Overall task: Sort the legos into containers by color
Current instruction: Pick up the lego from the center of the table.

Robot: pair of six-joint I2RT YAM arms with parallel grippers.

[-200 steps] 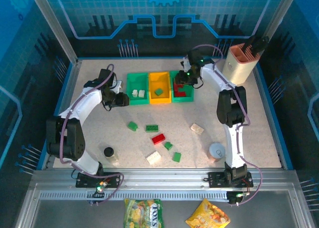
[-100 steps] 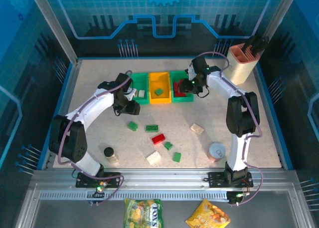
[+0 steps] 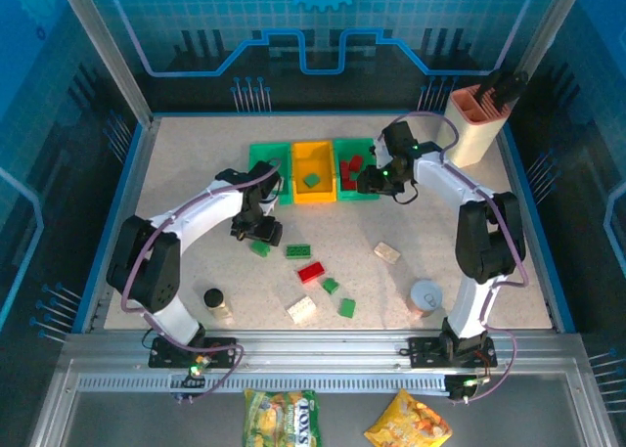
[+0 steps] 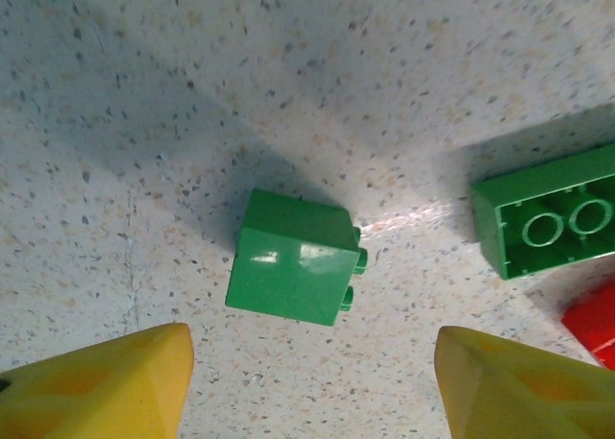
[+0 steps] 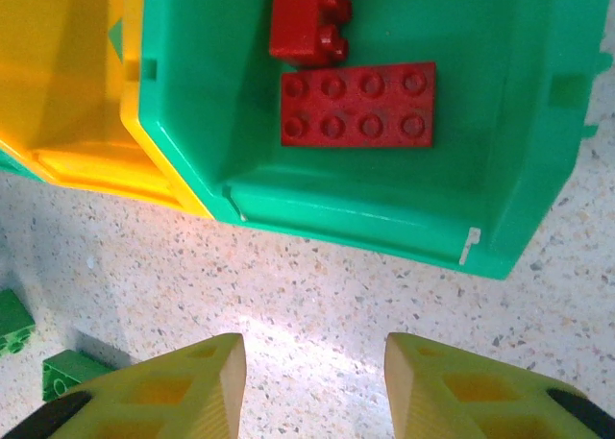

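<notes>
Hovering wide open above a small green brick point(image 4: 293, 256) on the worktop point(image 4: 144, 103) is the left claw point(image 4: 309, 351); the right claw point(image 5: 313, 362), also open, hangs over the near edge of the right-hand green bin point(image 5: 509, 170) holding red bricks point(image 5: 357, 105)

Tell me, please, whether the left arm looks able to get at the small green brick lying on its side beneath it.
Probably yes: the left end effector hangs open right over the small green brick, which lies alone on bare table, well apart from the longer green brick.
</notes>
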